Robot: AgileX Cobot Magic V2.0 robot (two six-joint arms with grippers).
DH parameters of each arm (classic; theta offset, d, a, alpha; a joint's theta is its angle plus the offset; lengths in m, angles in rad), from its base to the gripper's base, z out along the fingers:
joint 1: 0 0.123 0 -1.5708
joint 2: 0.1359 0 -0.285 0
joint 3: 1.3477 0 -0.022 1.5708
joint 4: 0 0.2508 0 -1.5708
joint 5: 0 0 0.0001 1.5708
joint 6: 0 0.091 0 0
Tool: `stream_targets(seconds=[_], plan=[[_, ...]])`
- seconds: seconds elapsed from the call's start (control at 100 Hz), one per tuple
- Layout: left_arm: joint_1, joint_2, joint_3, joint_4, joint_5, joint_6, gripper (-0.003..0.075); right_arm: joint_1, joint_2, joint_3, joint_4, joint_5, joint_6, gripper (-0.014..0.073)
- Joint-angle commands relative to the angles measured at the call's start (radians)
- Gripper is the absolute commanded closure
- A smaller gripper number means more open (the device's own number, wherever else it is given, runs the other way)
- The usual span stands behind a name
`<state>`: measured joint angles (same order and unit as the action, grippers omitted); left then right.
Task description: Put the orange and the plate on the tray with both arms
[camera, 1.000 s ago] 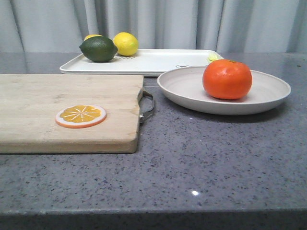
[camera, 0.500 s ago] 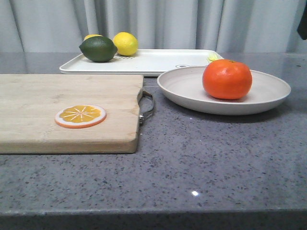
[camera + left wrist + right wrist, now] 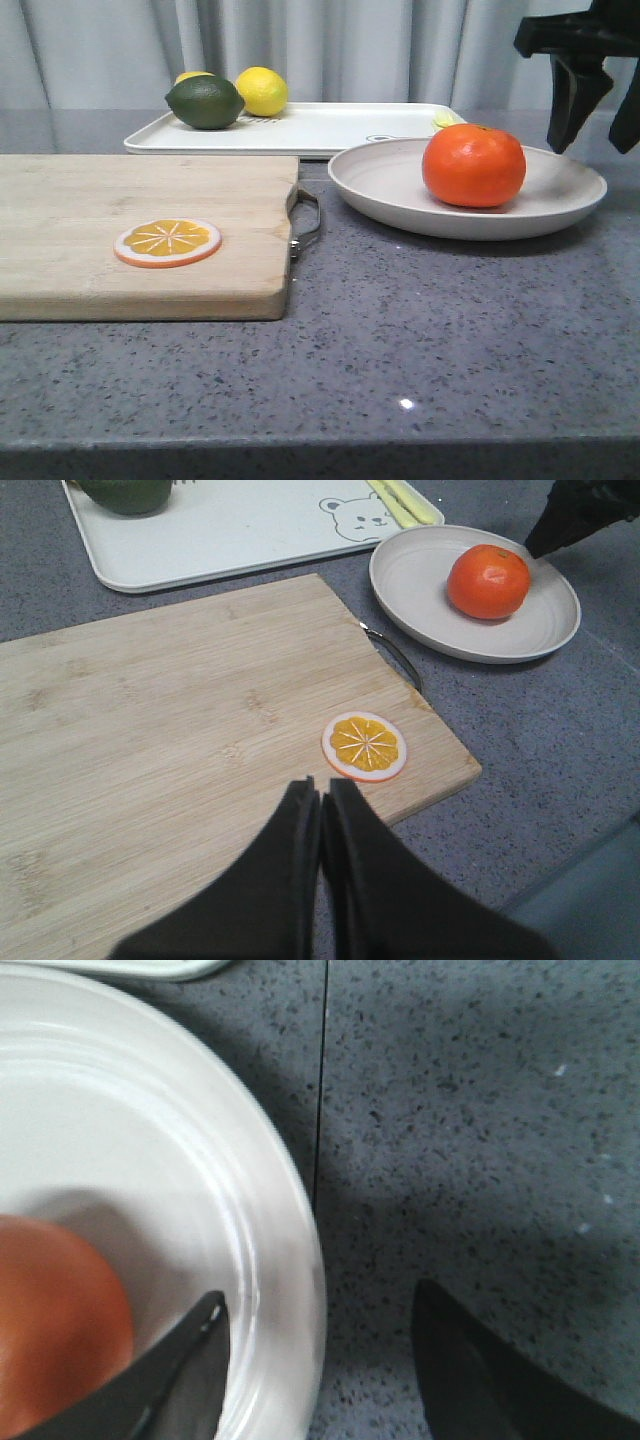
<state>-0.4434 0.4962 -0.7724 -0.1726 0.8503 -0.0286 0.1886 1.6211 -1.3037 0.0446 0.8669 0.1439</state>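
The orange [image 3: 473, 165] sits in the off-white plate [image 3: 560, 195] on the counter at the right, in front of the white tray [image 3: 330, 130]. My right gripper [image 3: 590, 150] is open above the plate's far right rim. In the right wrist view its jaws straddle the plate rim [image 3: 280, 1260], with one finger inside near the orange [image 3: 50, 1310] and one outside. My left gripper [image 3: 320, 785] is shut and empty above the cutting board. It is far from the orange [image 3: 488, 581], the plate [image 3: 420, 580] and the tray [image 3: 240, 530].
A wooden cutting board [image 3: 120, 230] with a metal handle lies at the left and carries a flat orange slice [image 3: 167, 242]. A green lime [image 3: 205, 102] and yellow lemons [image 3: 261, 91] sit on the tray's far left. A curtain hangs behind.
My right gripper has come into the front view from the upper right and lowered to the plate's right rim. The orange, plate and tray have not moved.
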Motion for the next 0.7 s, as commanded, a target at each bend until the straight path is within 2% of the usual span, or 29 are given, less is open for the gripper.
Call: stream_targets(seconds=[0.0, 0.14, 0.23, 0.52, 0.69], plan=[[0.005, 0.006, -0.024, -0.009, -0.066, -0.008, 0.0741, 0.003, -0.012, -0.041, 0.006, -0.026, -0.005, 0.017], [0.005, 0.006, -0.024, -0.007, -0.066, -0.008, 0.0741, 0.003, 0.021, -0.041, 0.006, -0.027, -0.005, 0.0172], [0.005, 0.006, -0.024, -0.007, -0.066, -0.008, 0.0741, 0.003, 0.035, -0.041, 0.006, -0.028, -0.005, 0.0208], [0.005, 0.006, -0.024, -0.007, -0.066, -0.008, 0.0741, 0.003, 0.037, -0.044, 0.006, -0.026, -0.005, 0.0531], [0.005, 0.006, -0.024, -0.007, -0.066, -0.008, 0.0741, -0.001, 0.037, -0.046, 0.006, -0.028, -0.005, 0.0631]])
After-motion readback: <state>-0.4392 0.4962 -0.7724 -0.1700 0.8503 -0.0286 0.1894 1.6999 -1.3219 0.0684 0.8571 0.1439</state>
